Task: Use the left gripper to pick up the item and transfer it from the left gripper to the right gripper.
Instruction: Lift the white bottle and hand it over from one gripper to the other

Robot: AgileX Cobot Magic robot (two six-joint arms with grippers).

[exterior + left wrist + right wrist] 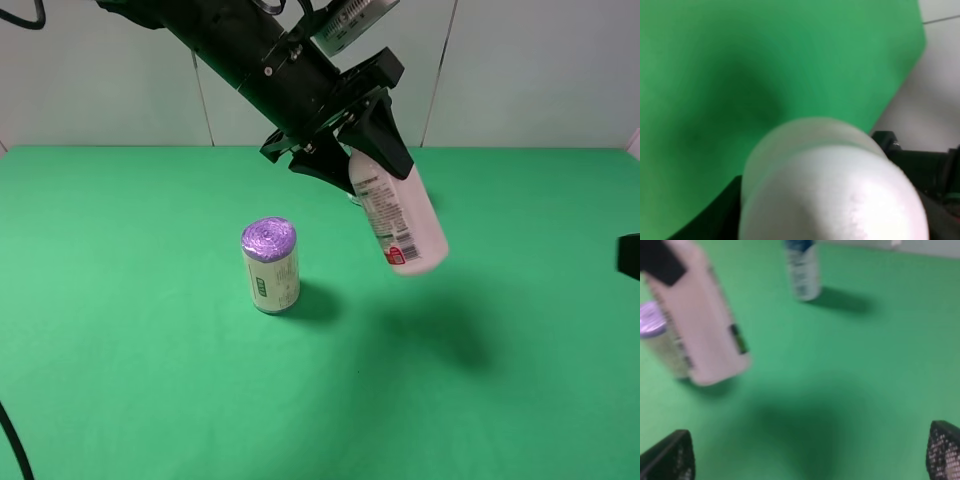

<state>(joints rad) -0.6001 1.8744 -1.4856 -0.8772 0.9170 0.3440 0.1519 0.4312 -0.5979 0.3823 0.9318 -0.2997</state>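
The item, a pale pinkish-white bottle (408,222) with a printed label and a red mark, hangs tilted in the air above the green table, base pointing down and to the right. My left gripper (362,158) is shut on its upper part, and the cap is hidden by the fingers. In the left wrist view the bottle (830,185) fills the foreground. In the right wrist view the bottle (700,325) is off to one side, ahead of my right gripper (807,455), which is open and empty. Only a black tip of the right gripper (630,256) shows at the high view's right edge.
A purple-topped can (270,265) stands upright on the green table (120,330), left of the bottle; it also shows in the right wrist view (655,335). A blue-capped spray can (802,267) stands further back. The bottle's shadow (450,335) falls on the cloth.
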